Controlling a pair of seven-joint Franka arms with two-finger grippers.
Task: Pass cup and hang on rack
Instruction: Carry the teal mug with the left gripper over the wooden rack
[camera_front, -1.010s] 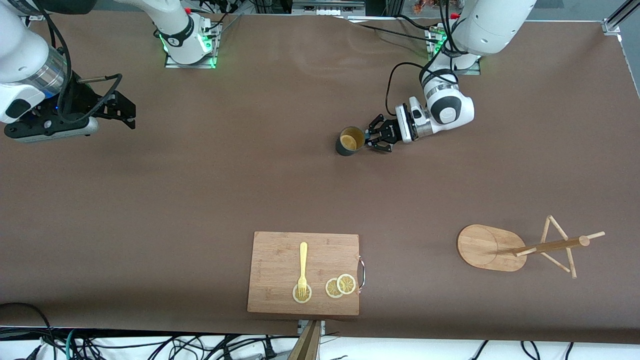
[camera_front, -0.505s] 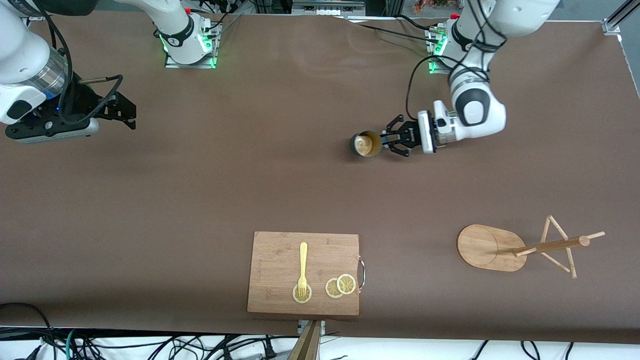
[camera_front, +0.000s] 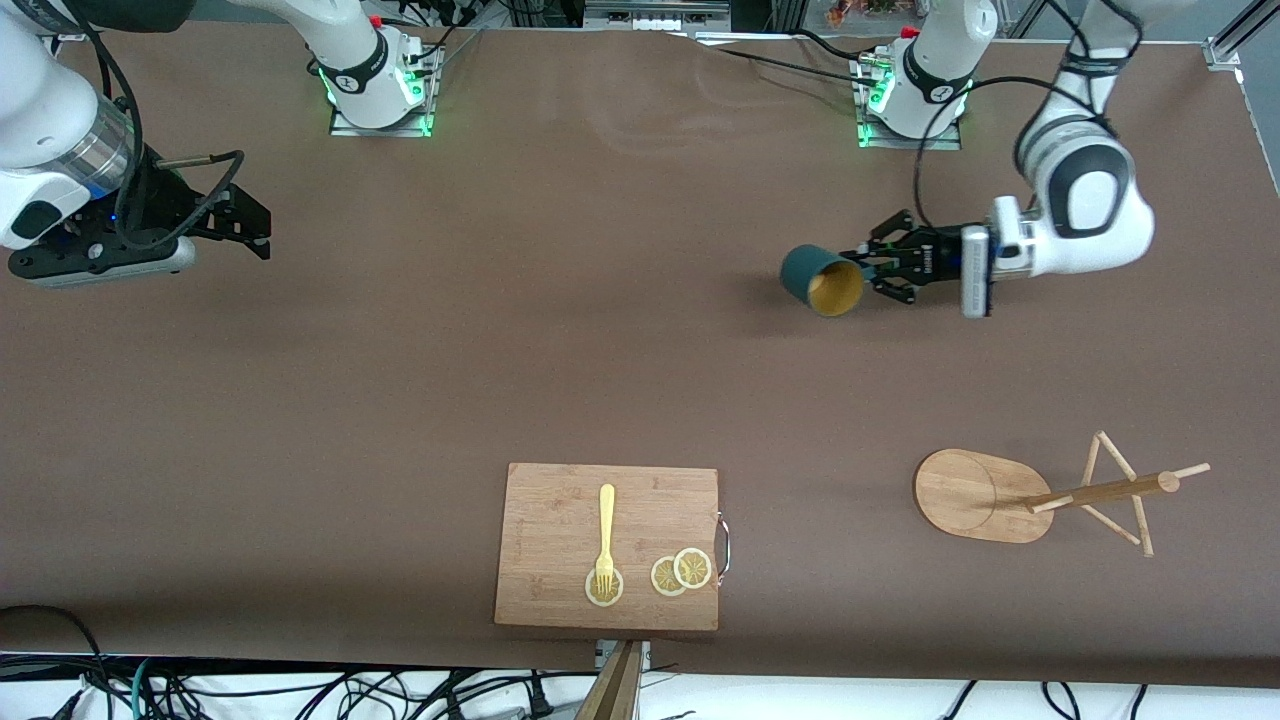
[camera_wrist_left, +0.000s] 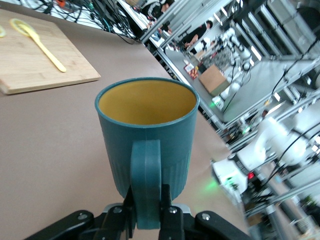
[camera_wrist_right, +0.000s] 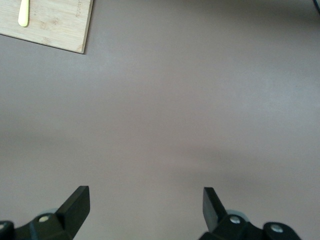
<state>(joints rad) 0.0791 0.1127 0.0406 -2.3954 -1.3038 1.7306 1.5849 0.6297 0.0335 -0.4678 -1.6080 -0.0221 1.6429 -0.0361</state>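
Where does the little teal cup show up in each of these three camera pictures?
Front view: the cup hangs tipped on its side in the left gripper, over bare table toward the left arm's end.
Left wrist view: the cup fills the middle, its handle clamped in the gripper.
Right wrist view: not in it.
Shared landmark: the cutting board.
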